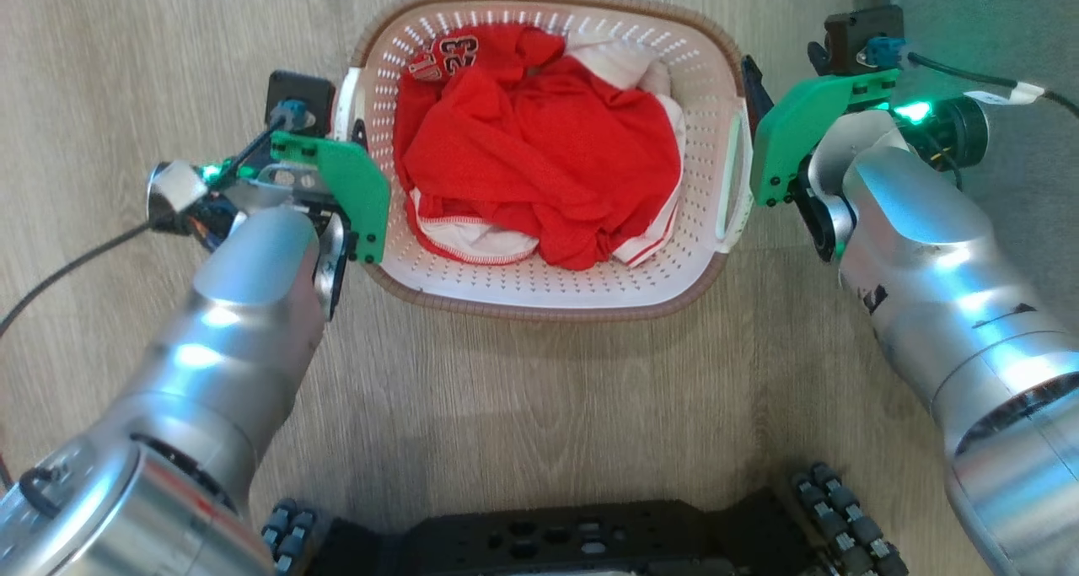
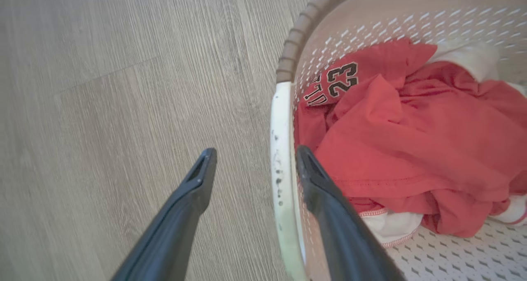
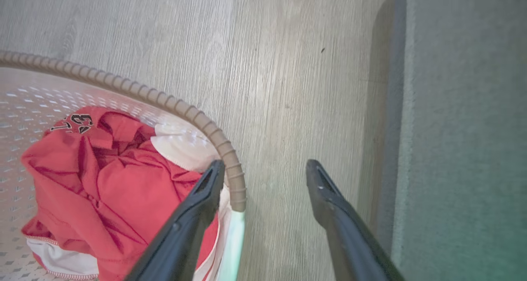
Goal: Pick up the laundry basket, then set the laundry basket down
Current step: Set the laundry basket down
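Basket: apparently resting on the wood floor at 12 o'clock from the base, with red and white clothes heaped inside.
Left pincer: fingers apart, astride the left handle at the basket's 9 o'clock. One finger is outside over the floor, the other inside the wall; nothing is clamped.
Right pincer: fingers apart at the basket's 3 o'clock. The inner finger is over the rim, the outer over the floor, with the right handle between them.
Why: holds on opposite handles should keep the lift level; closing on the handles looks like the next step.
Edges: the edge of a grey mat runs near the right pincer, at 3 o'clock.
Room: floor stretches away at 9 and 12 o'clock, and there is a strip of it at 6 o'clock before the base.
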You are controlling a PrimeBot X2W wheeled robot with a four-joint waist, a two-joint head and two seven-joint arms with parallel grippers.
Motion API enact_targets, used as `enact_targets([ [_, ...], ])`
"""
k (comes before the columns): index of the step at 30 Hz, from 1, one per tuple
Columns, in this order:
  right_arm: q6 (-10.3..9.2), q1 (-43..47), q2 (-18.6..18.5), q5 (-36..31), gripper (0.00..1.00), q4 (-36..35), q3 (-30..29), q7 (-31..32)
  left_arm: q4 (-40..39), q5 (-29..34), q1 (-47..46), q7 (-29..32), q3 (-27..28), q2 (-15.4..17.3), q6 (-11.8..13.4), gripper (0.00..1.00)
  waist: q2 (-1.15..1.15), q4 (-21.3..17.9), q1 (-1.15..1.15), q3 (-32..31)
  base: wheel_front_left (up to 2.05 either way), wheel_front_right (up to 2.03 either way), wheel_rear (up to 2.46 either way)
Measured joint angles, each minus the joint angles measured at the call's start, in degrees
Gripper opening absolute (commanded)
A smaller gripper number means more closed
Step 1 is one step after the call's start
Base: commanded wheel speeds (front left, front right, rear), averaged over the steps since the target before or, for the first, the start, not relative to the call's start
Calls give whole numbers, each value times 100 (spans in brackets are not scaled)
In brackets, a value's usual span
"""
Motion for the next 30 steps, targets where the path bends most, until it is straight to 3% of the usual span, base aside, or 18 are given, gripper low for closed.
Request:
enact_targets([
  [11, 0, 110, -3, 5, 100, -132, -65, -178, -237, -183, 382, -459, 278, 21, -129, 100, 0, -20, 0, -591, 0, 0, 0],
  [19, 0, 652, -8, -733, 100, -906, -1103, -179, -1822, 352, 1122, -476, 1082, 456, 112, 100, 0, -32, -1, -1271, 0, 0, 0],
  [24, 0, 1687, -10, -1530, 100, -1837, -2108, -179, -2925, 1016, 2218, -476, 1842, 606, 257, 100, 0, -14, -1, -1889, 0, 0, 0],
  [30, 0, 2717, -11, -1764, 100, -2876, -2485, -179, -3923, 1631, 3187, -476, 2588, 611, 259, 100, 0, 46, -1, -2548, 0, 0, 0],
])
